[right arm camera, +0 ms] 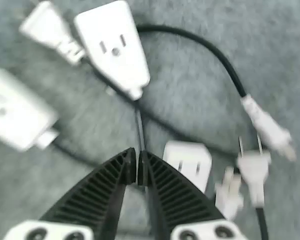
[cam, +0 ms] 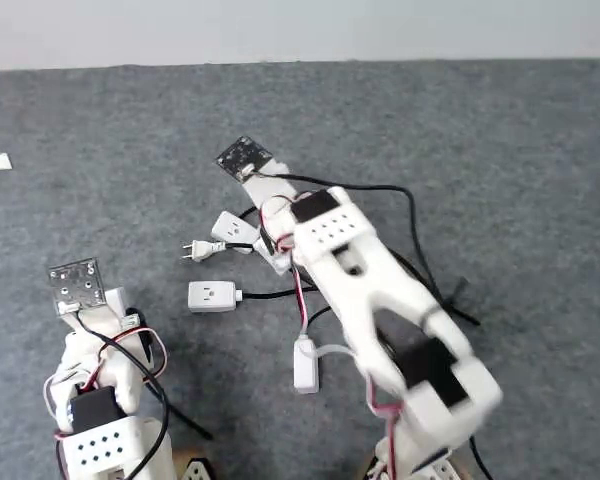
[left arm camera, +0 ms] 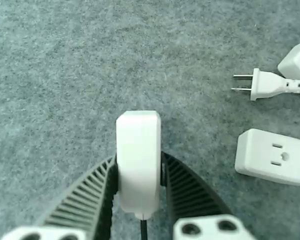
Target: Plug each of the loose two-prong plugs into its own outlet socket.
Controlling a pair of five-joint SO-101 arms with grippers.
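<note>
Your table (cam: 480, 130) is covered in grey carpet-like felt; on it you have a white two-prong plug (cam: 196, 249) lying flat, its prongs pointing away from the white outlet socket (cam: 234, 229) just beside it; an outlet block (cam: 211, 296) lies near, a third white block (cam: 305, 365) further off; black cables (cam: 410, 215) trail between them; small white scraps (cam: 0, 161) sit well apart at one edge.

Left arm (cam: 100, 400), right arm (cam: 380, 300), jaws clamped.

Grey carpet (cam: 480, 150) covers the table; two white scraps (cam: 0, 161) lie by its left edge, a pale wall (cam: 300, 30) beyond
</note>
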